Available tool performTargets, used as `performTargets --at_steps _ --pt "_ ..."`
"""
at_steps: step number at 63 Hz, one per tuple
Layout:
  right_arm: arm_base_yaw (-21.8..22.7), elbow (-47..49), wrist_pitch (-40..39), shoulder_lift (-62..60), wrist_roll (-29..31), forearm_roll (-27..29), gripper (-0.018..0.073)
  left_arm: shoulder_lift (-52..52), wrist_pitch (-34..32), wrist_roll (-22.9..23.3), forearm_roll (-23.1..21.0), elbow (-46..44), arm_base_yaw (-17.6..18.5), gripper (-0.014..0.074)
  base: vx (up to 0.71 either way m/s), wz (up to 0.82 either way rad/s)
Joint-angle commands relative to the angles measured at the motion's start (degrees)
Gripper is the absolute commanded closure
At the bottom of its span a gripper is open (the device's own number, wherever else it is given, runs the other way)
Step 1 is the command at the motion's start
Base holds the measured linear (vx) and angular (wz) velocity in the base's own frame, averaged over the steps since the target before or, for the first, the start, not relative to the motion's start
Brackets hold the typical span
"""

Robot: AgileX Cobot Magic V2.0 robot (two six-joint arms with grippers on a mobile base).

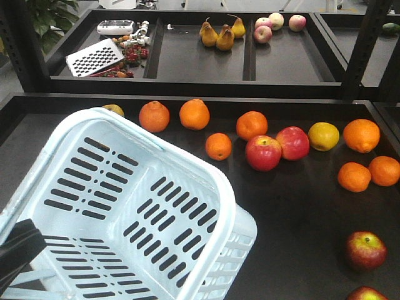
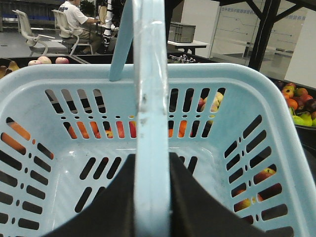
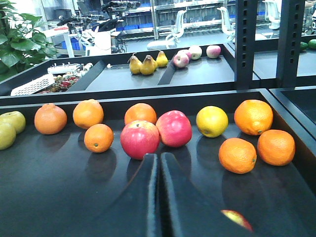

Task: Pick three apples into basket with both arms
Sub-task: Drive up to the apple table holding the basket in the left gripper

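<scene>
The pale blue basket hangs tilted over the left of the black tray, and nothing lies inside it. My left gripper is shut on the basket's handle, and only a black part of that gripper shows at the lower left. Two dark red apples lie at the tray's near right. A piece of one apple shows just right of my right gripper, which is shut on nothing, low over the tray.
Two brighter red apples lie mid-tray, just beyond my right fingertips, among several oranges and a yellow fruit. The back shelf holds pears, pale apples and a white perforated tray. Black frame posts stand at the right.
</scene>
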State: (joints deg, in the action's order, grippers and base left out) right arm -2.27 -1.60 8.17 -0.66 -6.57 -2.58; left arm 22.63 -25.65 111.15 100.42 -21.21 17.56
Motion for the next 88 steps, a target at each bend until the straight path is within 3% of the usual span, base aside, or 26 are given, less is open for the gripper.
performTargets --at_steps 1,88 --pt "0.3 -0.8 -4.5 -0.7 0.6 -0.4 0.0564 0.3 2.0 0.7 2.9 -1.9 0.1 0.0603 0.03 -0.06" --pt "0.3 -0.8 -4.5 -0.7 0.6 -0.4 0.0564 0.3 1.1 0.7 2.7 -1.9 0.1 0.0603 0.0 0.0"
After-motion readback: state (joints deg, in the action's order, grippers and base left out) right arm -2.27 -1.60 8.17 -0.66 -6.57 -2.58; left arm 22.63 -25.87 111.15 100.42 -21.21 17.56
